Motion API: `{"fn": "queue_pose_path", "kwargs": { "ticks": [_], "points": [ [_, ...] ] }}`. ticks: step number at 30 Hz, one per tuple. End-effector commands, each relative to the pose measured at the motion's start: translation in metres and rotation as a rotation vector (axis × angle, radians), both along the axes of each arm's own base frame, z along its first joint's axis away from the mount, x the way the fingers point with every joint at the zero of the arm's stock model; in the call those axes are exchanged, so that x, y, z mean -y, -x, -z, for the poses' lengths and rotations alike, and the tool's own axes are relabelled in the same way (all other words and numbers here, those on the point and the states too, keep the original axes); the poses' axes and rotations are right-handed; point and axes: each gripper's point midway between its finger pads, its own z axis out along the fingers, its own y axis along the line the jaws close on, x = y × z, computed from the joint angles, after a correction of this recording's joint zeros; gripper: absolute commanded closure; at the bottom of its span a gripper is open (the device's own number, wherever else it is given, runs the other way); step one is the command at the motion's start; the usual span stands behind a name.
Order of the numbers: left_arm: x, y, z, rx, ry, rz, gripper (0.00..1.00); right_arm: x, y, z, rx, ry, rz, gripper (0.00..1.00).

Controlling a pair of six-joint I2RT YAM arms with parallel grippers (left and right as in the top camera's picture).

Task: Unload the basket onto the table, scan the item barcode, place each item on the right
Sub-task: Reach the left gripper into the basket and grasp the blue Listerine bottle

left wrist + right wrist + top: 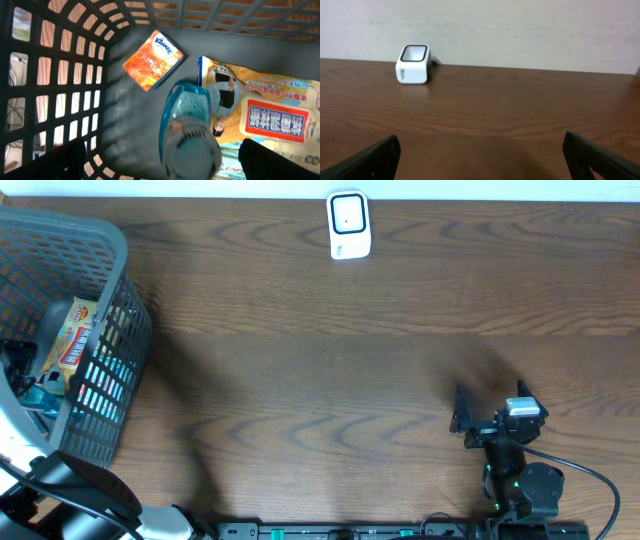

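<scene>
The left end effector (162, 152) hangs spread wide inside the grey basket (110, 350) at the left of the overhead frame. It is above a clear blue-rimmed container (187, 125), an orange Kleenex pack (152, 60) and a snack bag (272, 112). The right end effector (481, 142), also spread and empty, hovers over the table (320, 380) at lower right, facing the white scanner (348, 225) at top centre.

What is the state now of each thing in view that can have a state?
basket, upright, items inside
tissue pack, lying flat in the basket
bottle, in the basket, ungripped
printed bag, lying label up
scanner, standing on the table
left end effector, open, above the bottle
right end effector, open, empty
</scene>
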Motion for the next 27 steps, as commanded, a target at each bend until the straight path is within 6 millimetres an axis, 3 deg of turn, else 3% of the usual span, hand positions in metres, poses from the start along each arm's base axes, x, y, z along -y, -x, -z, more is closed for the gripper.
{"fn": "queue_pose_path", "kwargs": {
  "ticks": [1,5,20,26,27],
  "points": [
    [0.003,-0.009,0.013,0.036,0.055,0.047,0.02,-0.003,0.0,0.001,-0.004,0.005,-0.01,0.01],
    [0.009,-0.024,0.025,0.095,0.097,0.116,0.02,-0.003,0.0,0.001,-0.004,0.005,-0.01,0.01],
    [0.009,-0.015,0.056,0.049,0.098,0.105,0.01,-0.003,0.0,0.001,-0.004,0.005,-0.01,0.01],
    [0.009,-0.016,0.061,0.051,0.094,0.105,0.08,-0.003,0.0,0.001,-0.004,0.005,-0.01,0.01],
    [0.009,-0.015,0.06,0.049,0.093,0.105,0.15,-0.003,0.0,0.001,-0.004,0.005,-0.01,0.01]
  ]
}}
